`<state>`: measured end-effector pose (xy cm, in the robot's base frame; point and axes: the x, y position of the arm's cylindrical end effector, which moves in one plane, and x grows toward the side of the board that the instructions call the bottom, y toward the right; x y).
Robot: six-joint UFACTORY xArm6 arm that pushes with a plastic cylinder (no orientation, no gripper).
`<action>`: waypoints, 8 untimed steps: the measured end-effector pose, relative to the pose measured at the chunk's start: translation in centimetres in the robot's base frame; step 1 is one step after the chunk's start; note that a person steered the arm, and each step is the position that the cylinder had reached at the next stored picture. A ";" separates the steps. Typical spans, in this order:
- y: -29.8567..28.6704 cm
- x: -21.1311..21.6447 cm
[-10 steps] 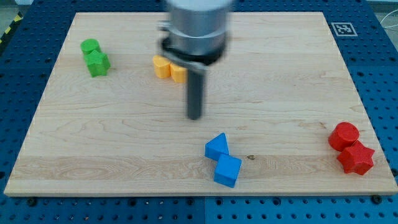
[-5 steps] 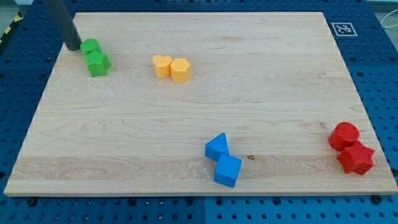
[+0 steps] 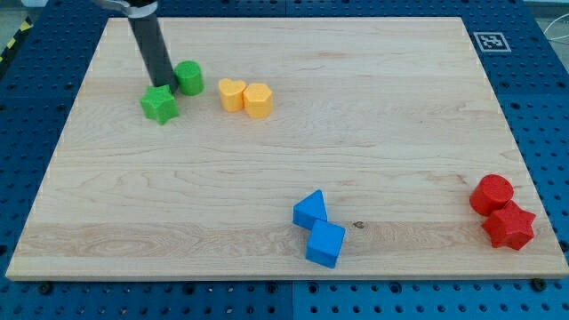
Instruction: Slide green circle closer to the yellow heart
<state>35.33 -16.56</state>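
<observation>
The green circle (image 3: 188, 77) has been pushed from the board's left edge to just right of my tip (image 3: 164, 84), near the yellow heart (image 3: 231, 93), leaving the green star (image 3: 159, 105) just below; no hand is fitted, so none can be reported.

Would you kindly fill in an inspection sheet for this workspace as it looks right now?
Surface: pale wooden board, flat, on a blue perforated table.
Job's things: green circle block lies at the view's left of the yellow heart block, a small gap between them.
Clutter: green star block; yellow hexagon block touching the heart; two blue blocks; red circle block; red star block.
Grippers: none; my tip sits between the green circle and the green star.
Cables: a thin white one at the view's top right corner, off the table.
Surroundings: black-and-white marker tag at the board's top right corner.
</observation>
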 end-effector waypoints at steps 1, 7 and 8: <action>0.9 -2.6; 12.6 -2.1; 17.7 -2.1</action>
